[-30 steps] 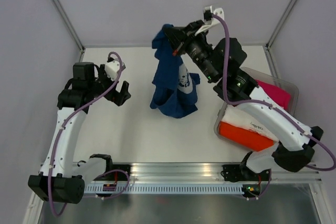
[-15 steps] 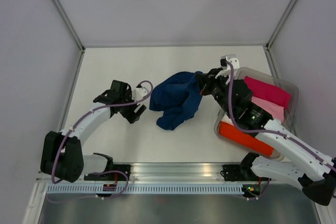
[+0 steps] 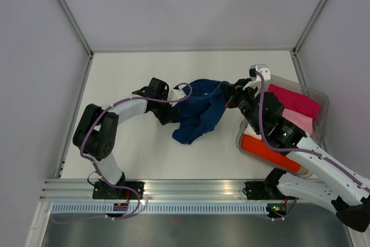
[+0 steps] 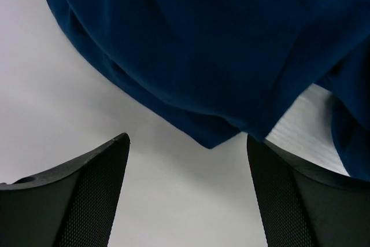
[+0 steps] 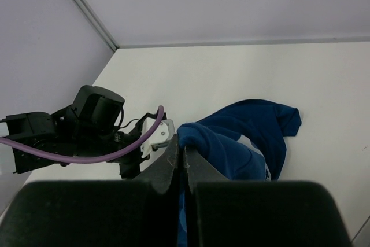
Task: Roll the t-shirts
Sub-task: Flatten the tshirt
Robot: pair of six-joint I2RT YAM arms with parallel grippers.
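White tabletop [image 3: 133, 73], navy t-shirt [image 3: 199, 111] bunched. Right gripper [image 5: 180, 157] pinches a fold; left gripper [image 4: 185, 189] spread wide, hem just ahead of it. Suggest: close on hem, pull apart to flatten.

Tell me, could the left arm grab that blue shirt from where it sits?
Probably yes: the left gripper is open, and the navy t-shirt lies just ahead, with only bare table between.

White table [image 3: 127, 154] enclosed by pale walls on three sides, a navy t-shirt [image 3: 196, 117] seen crumpled in a heap just right of the middle, a clear bin [image 3: 325, 103] set near it at the right edge, an aluminium rail [image 3: 191, 186] fixed along the near edge
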